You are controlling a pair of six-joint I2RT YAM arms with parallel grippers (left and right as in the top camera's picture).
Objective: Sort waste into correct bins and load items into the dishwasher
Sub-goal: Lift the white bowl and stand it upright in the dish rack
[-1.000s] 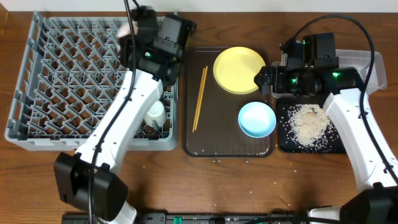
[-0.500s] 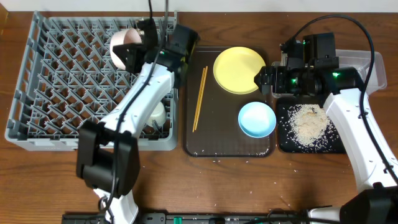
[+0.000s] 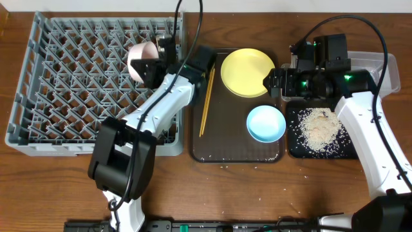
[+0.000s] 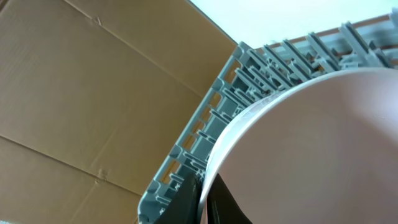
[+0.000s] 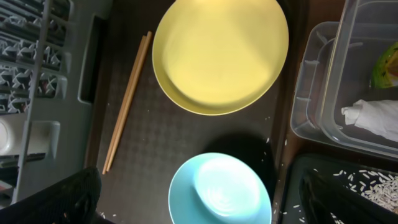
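My left gripper (image 3: pixel 158 62) is shut on the rim of the white bowl (image 3: pixel 141 59) and holds it on edge over the right part of the grey dish rack (image 3: pixel 64 90). In the left wrist view the jaws (image 4: pixel 205 200) pinch the bowl (image 4: pixel 311 149). My right gripper (image 3: pixel 274 82) is open and empty, and hovers just right of the yellow plate (image 5: pixel 221 56). Chopsticks (image 3: pixel 206 102) lie on the brown tray's left side. The clear tub (image 5: pixel 348 74) holds the napkin (image 5: pixel 373 115) and the sachet (image 5: pixel 387 68). The small cup is hidden under my left arm.
The brown serving tray (image 3: pixel 212 151) lies between the rack and the bins. The black tray (image 3: pixel 291 151) at the right holds a heap of rice (image 3: pixel 318 127). Loose grains lie on the table in front of the brown tray (image 3: pixel 225 167).
My left arm has lowered the white bowl toward the rack. The right arm has not moved.
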